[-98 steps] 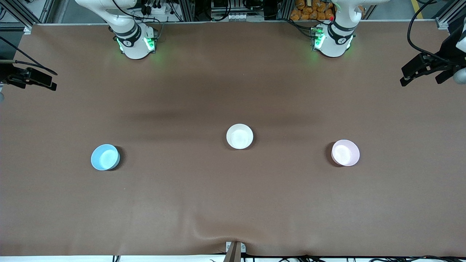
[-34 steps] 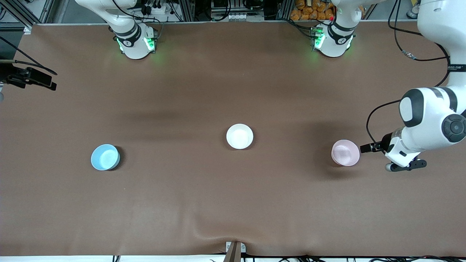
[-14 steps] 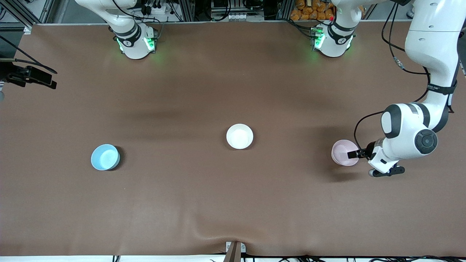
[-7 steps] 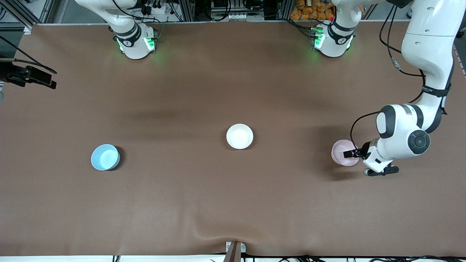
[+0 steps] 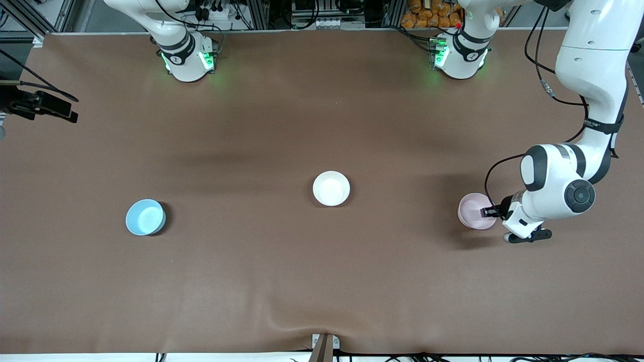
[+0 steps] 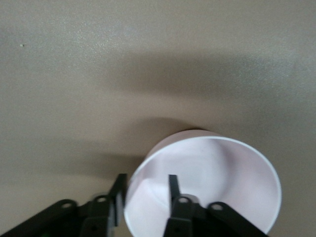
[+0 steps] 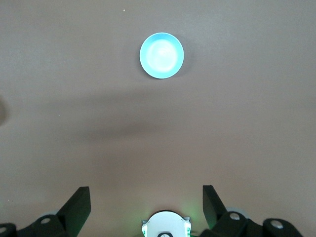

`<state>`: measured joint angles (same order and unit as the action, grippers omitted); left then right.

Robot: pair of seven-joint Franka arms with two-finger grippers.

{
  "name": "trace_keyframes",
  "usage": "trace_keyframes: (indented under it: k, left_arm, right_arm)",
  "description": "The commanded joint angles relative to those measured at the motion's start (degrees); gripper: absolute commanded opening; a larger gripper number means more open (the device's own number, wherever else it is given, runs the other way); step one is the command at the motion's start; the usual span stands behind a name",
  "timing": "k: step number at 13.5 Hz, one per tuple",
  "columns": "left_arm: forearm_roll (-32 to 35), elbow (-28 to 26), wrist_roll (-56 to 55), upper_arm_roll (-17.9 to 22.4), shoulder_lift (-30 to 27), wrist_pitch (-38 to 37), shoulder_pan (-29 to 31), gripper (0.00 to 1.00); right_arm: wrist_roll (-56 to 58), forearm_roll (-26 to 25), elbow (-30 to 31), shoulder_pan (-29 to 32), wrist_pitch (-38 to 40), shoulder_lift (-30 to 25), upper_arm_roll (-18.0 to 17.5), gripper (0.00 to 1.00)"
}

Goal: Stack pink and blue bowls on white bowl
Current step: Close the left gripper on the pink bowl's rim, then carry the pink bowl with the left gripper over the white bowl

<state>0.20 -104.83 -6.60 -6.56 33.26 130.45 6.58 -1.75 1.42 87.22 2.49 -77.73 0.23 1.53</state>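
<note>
L tool sits at the rim of the pink bowl toward the L arm's end of the counter, fingers spread w/ one inside and one outside the wall, not yet pinched, prob. so a rim grip can lift it. R tool waits high up w/ fingers wide apart; blue bowl sits toward the R arm's end, white bowl mid-counter between them, all well apart. Counter is a brown mat w/ a ripple at the camera-side edge; cables and frame rails along the base side.
</note>
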Motion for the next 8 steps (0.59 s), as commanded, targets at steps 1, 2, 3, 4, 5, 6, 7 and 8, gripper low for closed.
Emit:
trace_keyframes:
  k: [1,2,3,4,5,6,7,8]
  left_arm:
    - [-1.17,-0.64,3.34,-0.03,-0.74,0.68,0.28,0.0]
    - [-1.08,-0.64,3.96,-0.03,-0.83,0.68,0.37,0.0]
    - [-1.17,-0.64,4.31,-0.12,-1.09,0.68,0.45,0.0]
    - [-1.17,-0.72,4.4,-0.12,-1.53,0.51,0.45,0.0]
    - [-1.17,-0.81,4.49,-0.3,-2.31,-0.1,0.37,0.0]
    - [-1.17,-0.72,4.49,-1.08,-3.28,-1.33,0.45,0.0]
    - [-1.52,-0.72,4.49,-1.96,-4.24,-2.38,0.63,0.0]
    - [-3.09,-0.72,4.49,-3.8,-5.12,-3.18,1.67,0.0]
  right_arm:
    - [0.17,0.43,-0.04,0.5,0.39,-0.75,-0.12,1.0]
    - [0.17,0.43,-0.04,0.5,0.39,-0.75,-0.12,1.0]
    - [0.17,0.43,-0.04,0.5,0.39,-0.75,-0.12,1.0]
    - [0.17,0.43,-0.04,0.5,0.39,-0.75,-0.12,1.0]
    - [0.17,0.43,-0.04,0.5,0.39,-0.75,-0.12,1.0]
    - [0.17,0.43,-0.04,0.41,0.39,-0.75,-0.12,1.0]
    - [0.17,0.43,-0.04,0.5,0.39,-0.75,-0.12,1.0]
    - [0.17,0.52,-0.04,0.5,0.39,-0.75,-0.12,1.0]
